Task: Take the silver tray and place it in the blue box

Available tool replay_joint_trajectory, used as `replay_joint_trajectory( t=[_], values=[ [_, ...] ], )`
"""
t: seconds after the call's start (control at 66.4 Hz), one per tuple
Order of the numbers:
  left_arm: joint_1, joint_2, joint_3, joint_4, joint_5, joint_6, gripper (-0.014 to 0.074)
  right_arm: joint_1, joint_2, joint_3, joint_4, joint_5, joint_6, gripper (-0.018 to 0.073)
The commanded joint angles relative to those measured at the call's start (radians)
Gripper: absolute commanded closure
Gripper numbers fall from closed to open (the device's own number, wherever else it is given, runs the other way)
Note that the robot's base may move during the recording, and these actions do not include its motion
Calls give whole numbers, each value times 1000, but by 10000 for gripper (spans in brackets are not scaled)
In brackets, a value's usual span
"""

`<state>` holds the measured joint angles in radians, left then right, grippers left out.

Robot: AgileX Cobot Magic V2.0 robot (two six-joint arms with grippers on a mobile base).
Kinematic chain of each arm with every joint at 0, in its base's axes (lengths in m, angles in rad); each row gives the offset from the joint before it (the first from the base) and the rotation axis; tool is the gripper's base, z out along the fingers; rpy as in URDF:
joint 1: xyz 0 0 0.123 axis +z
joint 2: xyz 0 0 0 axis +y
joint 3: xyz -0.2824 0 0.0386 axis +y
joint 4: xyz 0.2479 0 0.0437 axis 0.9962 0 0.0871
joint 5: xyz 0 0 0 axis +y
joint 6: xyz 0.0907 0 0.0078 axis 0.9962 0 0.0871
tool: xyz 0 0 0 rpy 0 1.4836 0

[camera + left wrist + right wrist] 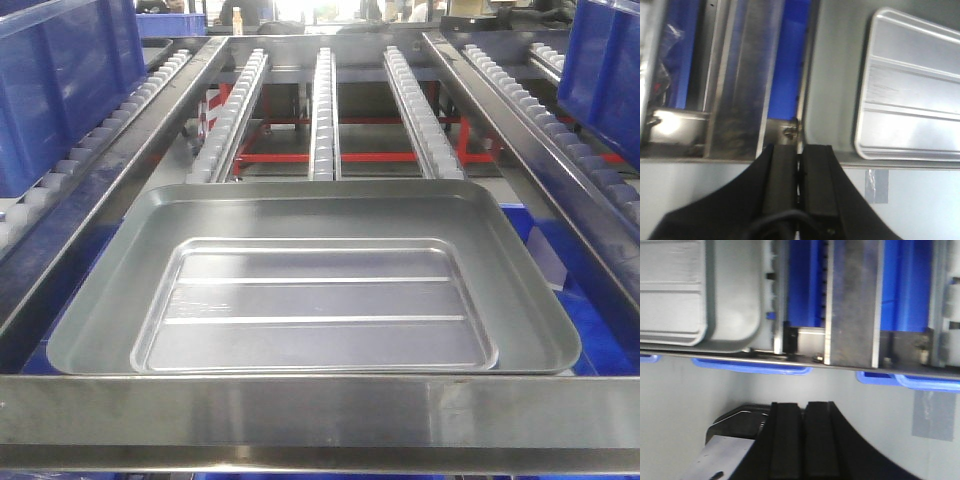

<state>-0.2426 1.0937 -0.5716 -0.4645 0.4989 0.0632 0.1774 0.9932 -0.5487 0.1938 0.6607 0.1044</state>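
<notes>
The silver tray point(312, 290) lies flat at the near end of the roller rack, its recessed bottom with two long ribs facing up and nothing in it. It also fills the right of the left wrist view point(910, 85) and the upper left of the right wrist view point(695, 290). A blue box point(60, 90) stands on the left side lane, and another point(605, 70) on the right lane. My left gripper point(799, 148) is shut and empty, just in front of the rack's front bar near the tray's left edge. My right gripper point(802, 404) is shut and empty, short of the rack, to the right of the tray.
A steel front bar point(320, 415) crosses the rack just before the tray. Three roller rails point(325, 110) run away behind it. More blue plastic point(590, 330) shows under the rack, with blue rims point(752, 368) below the bar. A metal bracket point(735, 440) sits beside my right fingers.
</notes>
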Motion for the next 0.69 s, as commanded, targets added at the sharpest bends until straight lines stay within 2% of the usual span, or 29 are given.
replay_joint_trajectory(
  t=[0.0, 0.045, 0.09, 0.196, 0.286, 0.347, 0.407, 0.452, 0.678],
  values=[
    [-71, 32, -64, 27, -83, -82, 604, 53, 21, -36, -42, -86, 111, 498],
    [-104, 57, -83, 91, -94, -169, 604, 79, 44, -45, -85, -93, 169, 498],
    [-142, 84, -106, 188, -96, -272, 604, 105, 69, -59, -143, -95, 236, 498],
    [-232, 150, -161, 478, -82, -544, 604, 160, 131, -112, -285, -84, 389, 498],
    [-298, 203, -210, 684, -20, -770, 604, 198, 192, -176, -332, -67, 451, 498],
    [-340, 240, -248, 781, 27, -865, 603, 216, 234, -222, -329, -50, 456, 498],
    [-372, 277, -282, 824, 64, -893, 604, 238, 284, -264, -329, -35, 457, 498],
    [-391, 299, -310, 819, 75, -893, 604, 250, 318, -300, -329, -33, 457, 498],
    [-409, 361, -382, 720, 66, -889, 603, 295, 486, -447, -326, -32, 458, 498]
  ],
)
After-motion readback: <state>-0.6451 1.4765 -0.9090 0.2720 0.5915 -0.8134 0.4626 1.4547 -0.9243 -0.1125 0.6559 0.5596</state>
